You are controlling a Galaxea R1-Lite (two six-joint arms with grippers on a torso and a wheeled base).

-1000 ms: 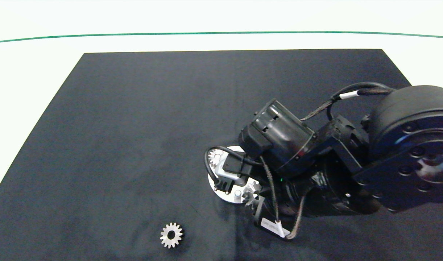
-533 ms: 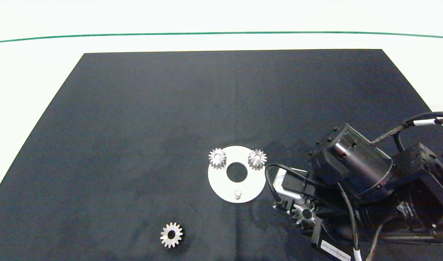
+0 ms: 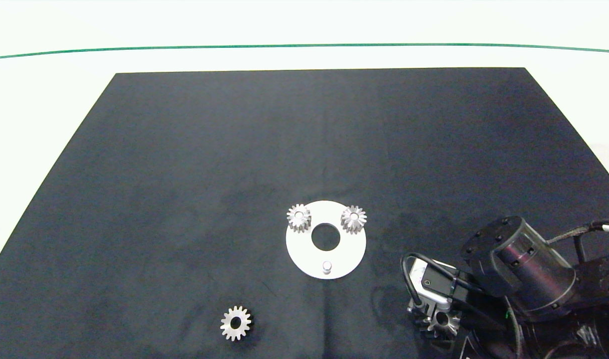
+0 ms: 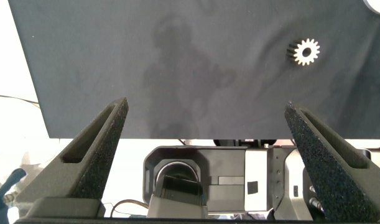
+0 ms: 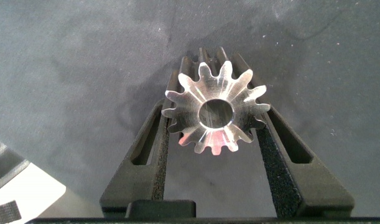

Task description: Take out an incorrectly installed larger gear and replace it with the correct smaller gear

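My right hand (image 5: 216, 134) is clamped on the larger gear (image 5: 216, 112), low over the dark tabletop (image 3: 185, 174) and well clear of the white disc (image 3: 304, 254), whose near peg (image 3: 327, 267) stands bare. The gear looks rigid, dense and slick; grip across opposite tooth tips is narrow, so slippage or rotation is possible. The smaller gear (image 3: 235, 323) lies flat near the front edge; I judge it best taken across its toothed flanks. My left hand (image 4: 208, 149) is parked, fingers apart.
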